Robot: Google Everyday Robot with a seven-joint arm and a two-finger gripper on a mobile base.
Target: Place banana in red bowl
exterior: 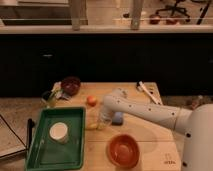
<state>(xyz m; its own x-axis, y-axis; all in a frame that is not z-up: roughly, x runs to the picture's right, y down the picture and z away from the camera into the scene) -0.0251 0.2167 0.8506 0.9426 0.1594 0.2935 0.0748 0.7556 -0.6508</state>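
Observation:
The banana (93, 125) is a small yellow shape lying on the wooden table just right of the green tray, mostly hidden under the arm's end. My gripper (103, 120) is at the end of the white arm, reaching down onto the banana's right end. The red bowl (124, 150) is orange-red, shallow and empty, near the table's front edge, to the lower right of the gripper.
A green tray (75, 150) holding a white cup (58, 132) sits at front left. A dark maroon bowl (70, 85) is at back left, with an orange fruit (91, 100) near it. A blue object (118, 118) lies behind the arm. Utensils (148, 92) lie at back right.

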